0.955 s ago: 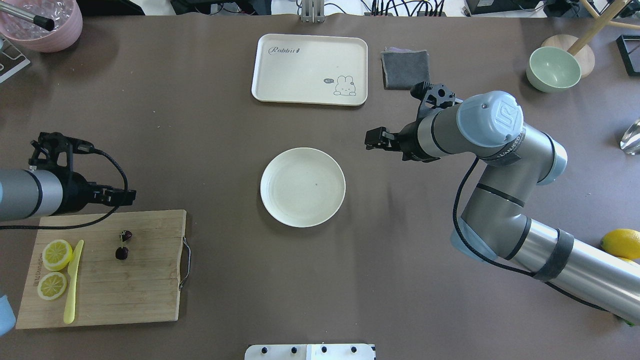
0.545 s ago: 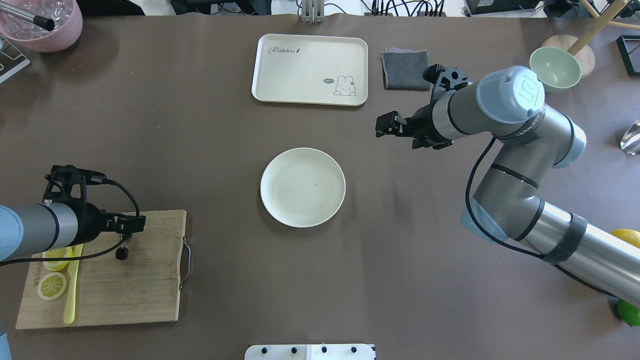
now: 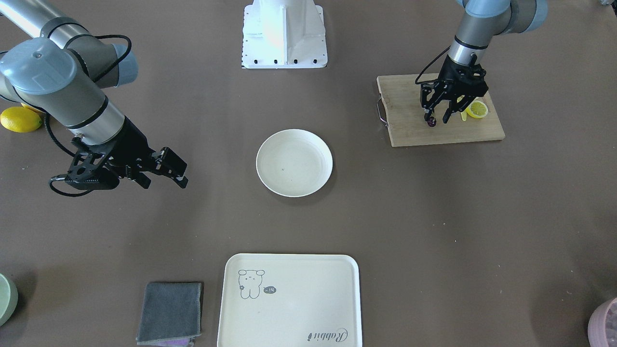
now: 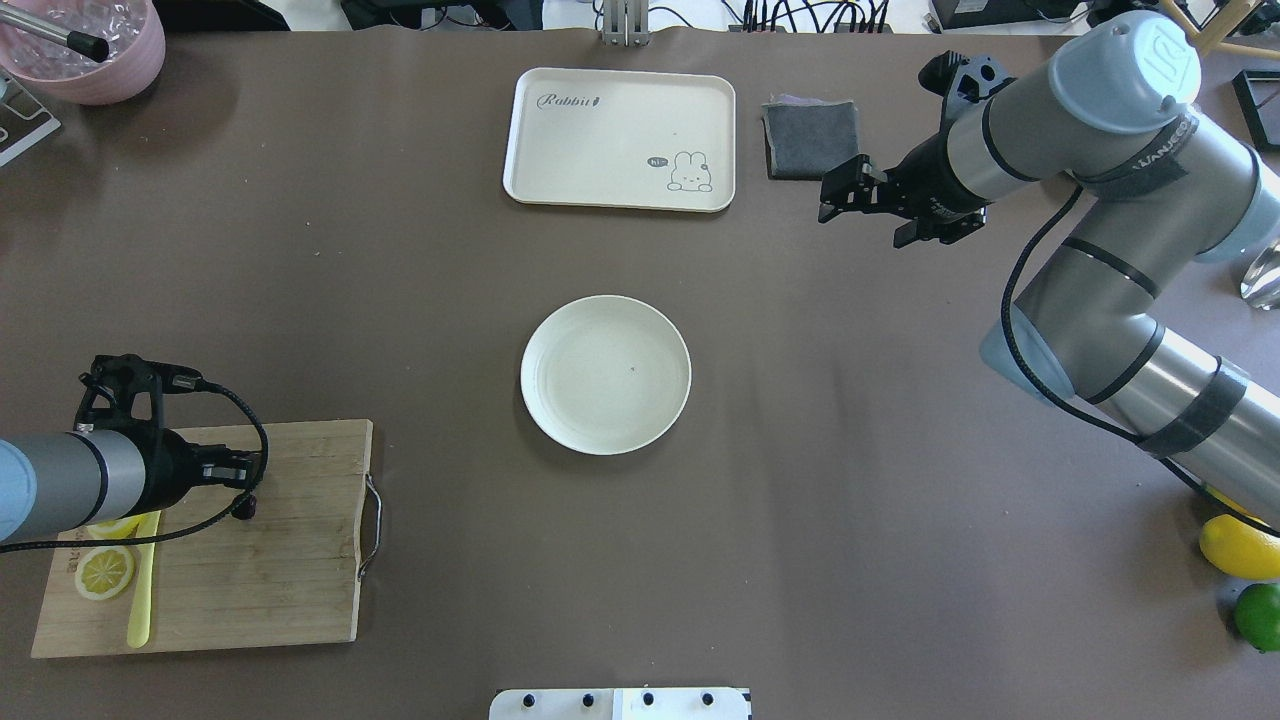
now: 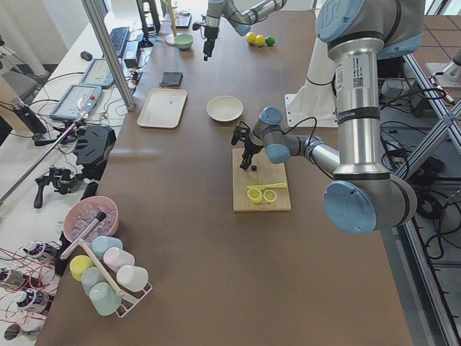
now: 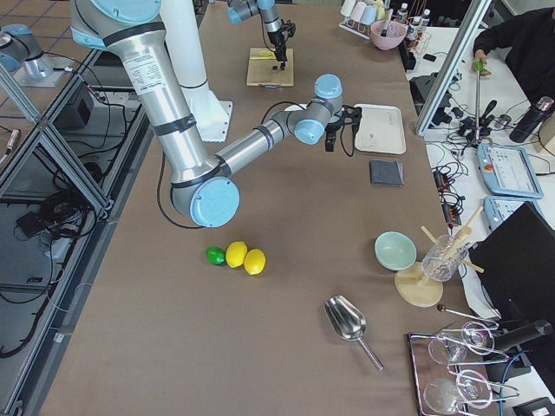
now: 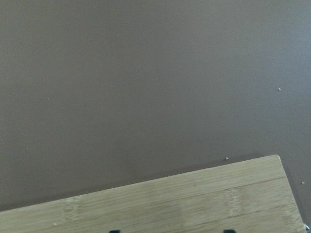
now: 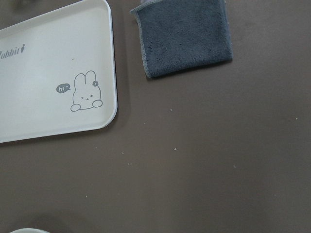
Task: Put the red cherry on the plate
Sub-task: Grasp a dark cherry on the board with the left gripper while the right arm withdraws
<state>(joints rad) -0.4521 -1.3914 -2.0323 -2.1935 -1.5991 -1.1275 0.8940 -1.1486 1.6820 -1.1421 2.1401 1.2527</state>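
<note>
The red cherry (image 3: 432,123) lies on the wooden cutting board (image 3: 458,132), a dark maroon pair; in the overhead view only one cherry (image 4: 243,508) shows, the other hidden under my left gripper (image 4: 240,482). That left gripper (image 3: 436,117) points down at the board, open, its fingertips straddling the spot just above the cherry. The round cream plate (image 4: 560,340) sits bare at the table's middle, also seen as the plate (image 3: 274,144) from the front. My right gripper (image 4: 833,197) hovers open near the grey cloth, far from the plate, holding nothing.
Lemon slices (image 4: 103,571) and a yellow knife (image 4: 140,610) share the board. A cream rabbit tray (image 4: 620,140) and grey cloth (image 4: 810,138) lie at the far side. A lemon (image 4: 1240,545) and lime (image 4: 1258,615) sit at the right edge; a pink bowl (image 4: 90,40) stands far left.
My left gripper has come down and back over the cutting board onto the cherries, covering one. My right arm has swung away from the plate toward the grey cloth.
</note>
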